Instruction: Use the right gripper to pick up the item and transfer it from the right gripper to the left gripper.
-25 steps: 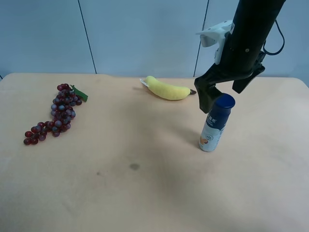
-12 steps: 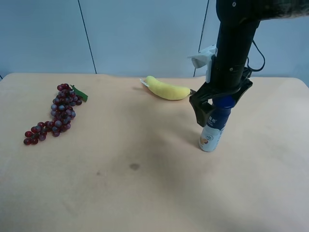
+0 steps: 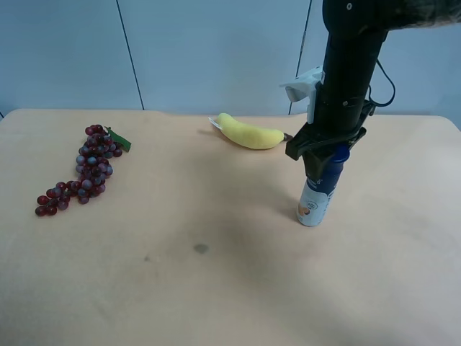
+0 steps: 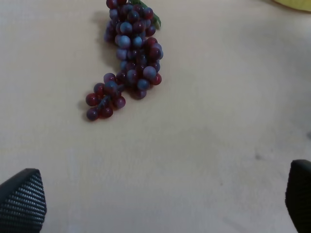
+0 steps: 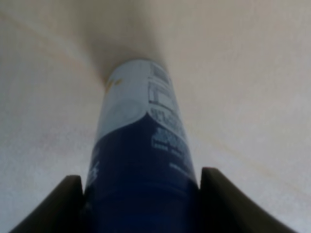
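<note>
The small bottle (image 3: 315, 196) with a dark blue cap and white-and-pale-blue label stands on the tan table (image 3: 216, 288) at the right, leaning slightly. The right gripper (image 3: 325, 154), on the black arm with the white sticker, comes down from above and is shut on the bottle's dark blue top. In the right wrist view the bottle (image 5: 141, 141) fills the space between the two fingers (image 5: 63, 206), which press its sides. The left gripper (image 4: 160, 194) is open and empty above the table near the grapes; it is out of the exterior high view.
A red grape bunch (image 3: 86, 169) lies at the table's left and also shows in the left wrist view (image 4: 129, 53). A yellow banana (image 3: 248, 133) lies at the back middle, just beside the right gripper. A small dark spot (image 3: 201, 249) marks the table.
The right gripper came down over the bottle's cap and its fingers closed from wide open onto the bottle's top. The bottle stays on the table.
</note>
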Robot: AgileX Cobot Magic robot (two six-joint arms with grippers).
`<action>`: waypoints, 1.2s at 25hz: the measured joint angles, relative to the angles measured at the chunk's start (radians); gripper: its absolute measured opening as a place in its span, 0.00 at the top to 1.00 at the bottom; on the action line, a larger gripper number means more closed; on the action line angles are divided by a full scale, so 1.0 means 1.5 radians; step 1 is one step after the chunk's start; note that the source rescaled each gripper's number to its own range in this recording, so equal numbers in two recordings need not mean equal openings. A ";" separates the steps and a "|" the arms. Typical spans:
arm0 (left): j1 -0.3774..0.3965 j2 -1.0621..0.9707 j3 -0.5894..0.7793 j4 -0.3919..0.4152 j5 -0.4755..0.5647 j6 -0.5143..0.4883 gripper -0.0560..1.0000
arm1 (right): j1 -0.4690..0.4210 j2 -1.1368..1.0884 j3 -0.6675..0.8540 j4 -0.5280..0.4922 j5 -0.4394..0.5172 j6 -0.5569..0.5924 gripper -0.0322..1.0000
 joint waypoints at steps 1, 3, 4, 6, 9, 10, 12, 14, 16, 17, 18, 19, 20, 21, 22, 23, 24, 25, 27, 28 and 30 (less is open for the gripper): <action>0.000 0.000 0.000 0.000 0.000 0.000 0.00 | 0.000 0.000 0.000 0.000 0.000 -0.001 0.97; 0.000 0.000 0.000 0.000 0.000 0.000 0.00 | 0.000 0.000 0.000 0.000 0.000 -0.001 0.97; 0.000 0.000 0.000 0.000 0.000 0.000 0.00 | 0.000 0.000 0.000 0.000 0.000 -0.001 0.97; 0.000 0.000 0.000 0.000 0.000 0.000 0.00 | 0.000 -0.005 -0.001 0.001 0.000 -0.001 0.97; 0.000 0.000 0.000 0.000 0.000 0.000 0.00 | 0.000 -0.025 -0.001 0.015 -0.001 -0.001 0.97; 0.000 0.000 0.000 0.000 0.000 0.000 0.00 | 0.000 -0.037 -0.001 0.024 -0.002 -0.001 0.97; 0.000 0.000 0.000 0.000 0.000 0.000 0.00 | 0.000 -0.064 -0.001 0.038 -0.001 -0.001 0.97; 0.000 0.000 0.000 0.000 0.000 0.000 0.00 | 0.000 -0.084 -0.001 0.057 -0.001 -0.001 0.97; 0.000 0.000 0.000 0.000 0.000 0.000 0.00 | 0.000 -0.107 -0.001 0.081 0.000 -0.001 0.97; 0.000 0.000 0.000 0.000 0.000 0.000 0.00 | 0.000 -0.118 -0.001 0.094 0.001 -0.001 0.97; 0.000 0.000 0.000 0.000 0.000 0.000 0.00 | 0.000 -0.128 -0.001 0.105 0.001 -0.001 0.97; 0.000 0.000 0.000 0.000 0.000 0.000 0.00 | 0.000 -0.137 -0.001 0.115 0.001 -0.002 0.97; 0.000 0.000 0.000 0.000 0.000 0.000 0.00 | 0.000 -0.146 -0.001 0.129 0.003 -0.002 0.97; 0.000 0.000 0.000 0.000 0.000 0.000 0.00 | 0.000 -0.153 -0.001 0.142 0.005 -0.004 0.97; 0.000 0.000 0.000 0.000 0.000 0.000 0.00 | 0.000 -0.162 -0.001 0.152 0.007 -0.005 0.97; 0.000 0.000 0.000 0.000 0.000 0.000 0.00 | 0.000 -0.169 -0.001 0.164 0.009 -0.007 0.97; 0.000 0.000 0.000 0.000 0.000 0.000 0.00 | 0.000 -0.174 -0.001 0.176 0.011 -0.007 0.97; 0.000 0.000 0.000 0.000 0.000 0.000 0.00 | 0.000 -0.177 -0.001 0.187 0.013 -0.009 0.97; 0.000 0.000 0.000 0.000 0.000 0.000 0.00 | 0.000 -0.180 -0.001 0.213 0.014 -0.019 0.97; 0.000 0.000 0.000 0.000 0.000 0.000 0.00 | 0.000 -0.180 -0.001 0.230 0.014 -0.025 0.97; 0.000 0.000 0.000 0.000 0.000 0.000 0.00 | 0.000 -0.180 -0.001 0.268 0.015 -0.041 0.97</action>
